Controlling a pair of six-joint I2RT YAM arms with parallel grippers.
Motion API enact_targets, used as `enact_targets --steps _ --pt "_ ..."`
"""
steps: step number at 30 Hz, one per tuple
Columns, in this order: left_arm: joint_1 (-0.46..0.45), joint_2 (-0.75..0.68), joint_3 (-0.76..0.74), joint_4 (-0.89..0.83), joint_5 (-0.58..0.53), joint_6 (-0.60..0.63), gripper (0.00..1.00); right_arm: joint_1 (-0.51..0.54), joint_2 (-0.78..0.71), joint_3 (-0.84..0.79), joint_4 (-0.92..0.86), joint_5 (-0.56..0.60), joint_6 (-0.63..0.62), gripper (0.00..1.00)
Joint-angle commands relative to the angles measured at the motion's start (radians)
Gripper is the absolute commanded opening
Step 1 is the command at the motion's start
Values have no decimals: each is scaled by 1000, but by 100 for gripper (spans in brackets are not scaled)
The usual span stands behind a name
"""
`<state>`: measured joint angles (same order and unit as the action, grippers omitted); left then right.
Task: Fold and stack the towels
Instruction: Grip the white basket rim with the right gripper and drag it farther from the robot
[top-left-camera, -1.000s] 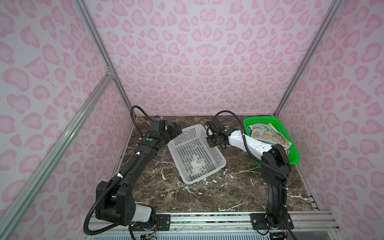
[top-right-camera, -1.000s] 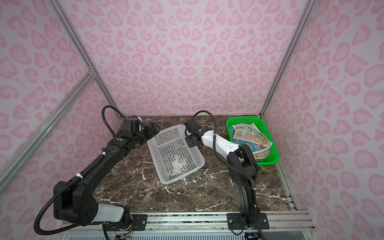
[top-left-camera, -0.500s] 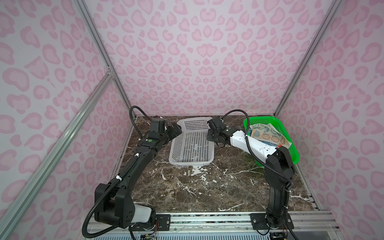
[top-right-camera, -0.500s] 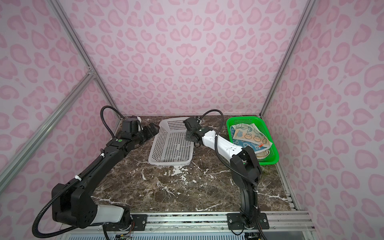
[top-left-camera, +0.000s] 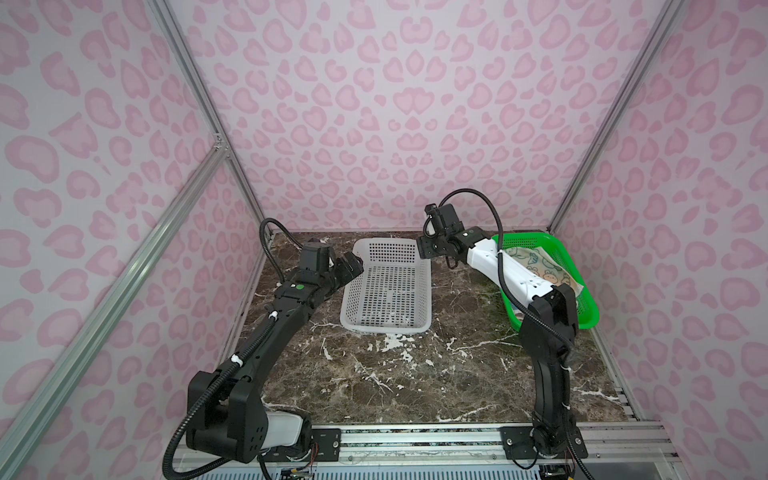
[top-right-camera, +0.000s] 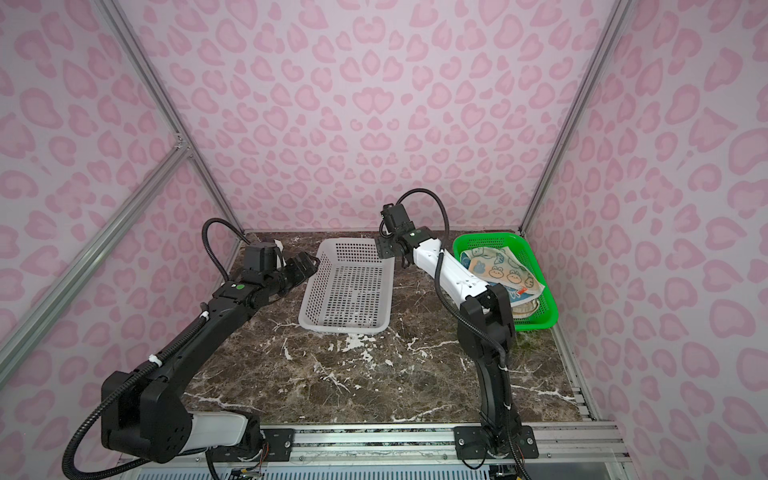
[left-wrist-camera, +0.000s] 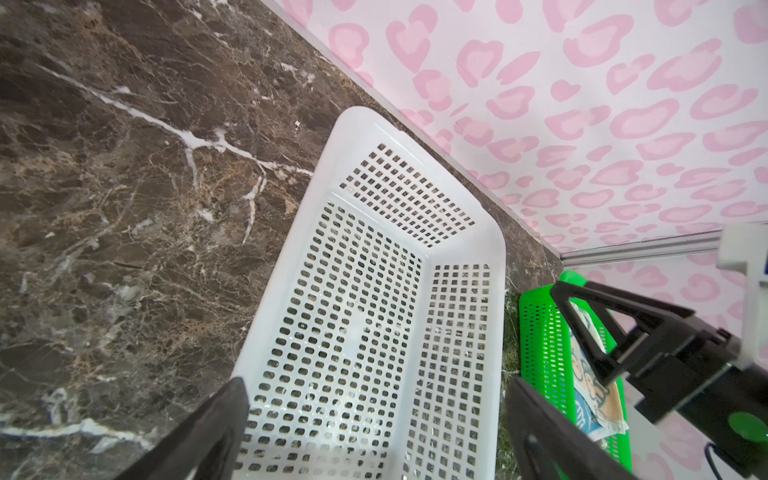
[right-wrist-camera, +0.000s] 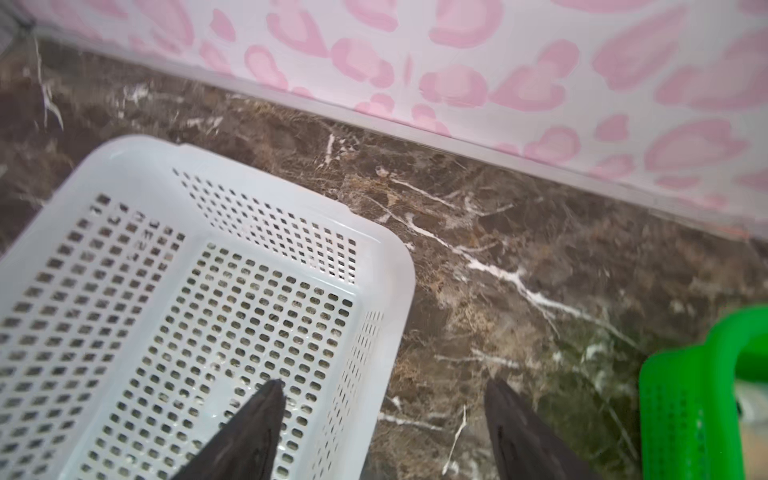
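Right gripper (top-left-camera: 427, 249), jaws spread, is raised clear above the white basket's (top-left-camera: 384, 328) far right wall. Left gripper (top-left-camera: 353, 266), also spread, hovers at its left rim. Pulling away, the right fingers are already clear of that wall. The towels (top-left-camera: 540, 266) lie rumpled, overlapping and unfolded in the green basket (top-left-camera: 561, 326), far right.

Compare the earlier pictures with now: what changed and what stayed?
The white basket, tipped up before, now lies flat on the table. The right pincer opened and let go of its rim. The left pincer stayed open; the towels stayed in the green basket.
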<state>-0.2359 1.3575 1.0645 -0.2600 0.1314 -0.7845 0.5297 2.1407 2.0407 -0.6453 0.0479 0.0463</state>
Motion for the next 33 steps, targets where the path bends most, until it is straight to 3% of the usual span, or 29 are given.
enact_targets --steps 1,5,9,17,23,33 --pt "-3 -9 -9 28 7 -19 97 6 124 179 -133 -63 -324 84" --pt "-6 -4 -10 26 11 -20 97 6 319 463 -230 -87 -439 89" --pt "-7 3 -3 12 5 -3 97 7 433 592 -236 -57 -506 95" --pt "-7 46 7 -8 10 19 97 20 531 608 -153 54 -601 93" --pt "-7 67 25 -15 2 32 97 6 551 608 -108 82 -618 83" --pt "-7 78 33 -12 2 34 97 -2 527 599 -134 71 -520 48"
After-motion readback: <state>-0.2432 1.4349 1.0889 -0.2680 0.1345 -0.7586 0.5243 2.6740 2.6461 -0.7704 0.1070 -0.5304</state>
